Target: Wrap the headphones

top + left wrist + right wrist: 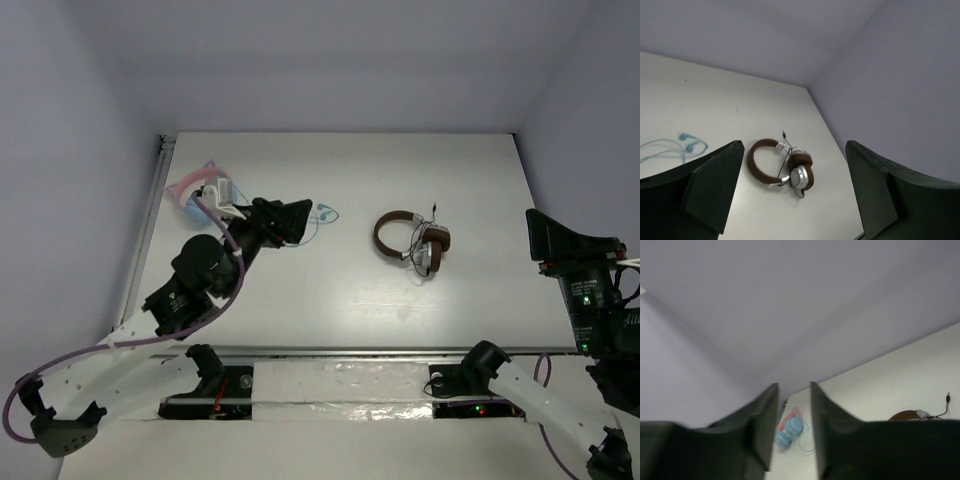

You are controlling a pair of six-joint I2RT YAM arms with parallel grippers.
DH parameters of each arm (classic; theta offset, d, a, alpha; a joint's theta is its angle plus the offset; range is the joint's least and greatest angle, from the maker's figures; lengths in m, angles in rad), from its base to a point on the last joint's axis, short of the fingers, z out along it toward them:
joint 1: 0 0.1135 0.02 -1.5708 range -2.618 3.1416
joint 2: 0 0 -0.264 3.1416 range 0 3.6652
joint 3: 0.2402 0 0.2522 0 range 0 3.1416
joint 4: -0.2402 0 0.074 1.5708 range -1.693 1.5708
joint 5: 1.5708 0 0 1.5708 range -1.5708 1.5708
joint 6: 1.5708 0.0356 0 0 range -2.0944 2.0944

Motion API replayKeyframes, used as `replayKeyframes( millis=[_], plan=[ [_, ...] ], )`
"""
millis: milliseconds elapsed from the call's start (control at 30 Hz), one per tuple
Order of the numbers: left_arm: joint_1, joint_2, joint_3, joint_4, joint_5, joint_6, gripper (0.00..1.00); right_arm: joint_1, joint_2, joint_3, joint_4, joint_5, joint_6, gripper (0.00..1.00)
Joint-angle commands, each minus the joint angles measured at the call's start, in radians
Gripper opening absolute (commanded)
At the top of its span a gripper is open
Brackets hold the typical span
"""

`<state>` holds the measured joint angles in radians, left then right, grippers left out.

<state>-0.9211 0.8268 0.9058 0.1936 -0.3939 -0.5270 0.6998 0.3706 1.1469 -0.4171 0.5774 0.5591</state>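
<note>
The headphones (412, 240), with a brown headband and silver ear cups, lie on the white table right of centre. Their thin black cable is bunched around the ear cups. In the left wrist view the headphones (785, 167) lie ahead, between my fingers and well beyond them. My left gripper (296, 222) is open and empty, left of the headphones, with its jaws wide apart (792, 147). My right gripper (542, 236) hovers at the table's right edge, empty, with its jaws a narrow gap apart (793, 390). The right wrist view shows only a sliver of the brown headband (904, 415).
Pink-and-blue cat-ear headphones (200, 190) lie at the far left of the table and also show in the right wrist view (790, 427). Thin teal earbuds (325, 213) lie just beyond my left gripper and show in the left wrist view (687, 142). Grey walls enclose the table.
</note>
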Motion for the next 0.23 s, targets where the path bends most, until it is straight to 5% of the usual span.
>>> replayKeyframes(
  millis=[0, 33, 100, 133, 200],
  plan=[
    [0.001, -0.121, -0.074, -0.126, -0.031, 0.004, 0.81, -0.005, -0.041, -0.025, -0.046, 0.07, 0.005, 0.45],
    [0.001, -0.15, -0.093, -0.141, -0.043, 0.004, 0.82, -0.005, -0.047, -0.041, -0.051, 0.082, 0.015, 0.61],
    [0.001, -0.214, -0.11, -0.161, -0.048, 0.018, 0.82, -0.005, -0.044, -0.045, -0.071, 0.119, 0.038, 0.74],
    [0.001, -0.222, -0.116, -0.172, -0.052, 0.025, 0.81, -0.005, -0.039, -0.047, -0.071, 0.124, 0.039, 0.99],
    [0.001, -0.223, -0.107, -0.225, -0.071, 0.022, 0.82, -0.005, -0.019, -0.039, -0.068, 0.122, 0.047, 1.0]
  ],
)
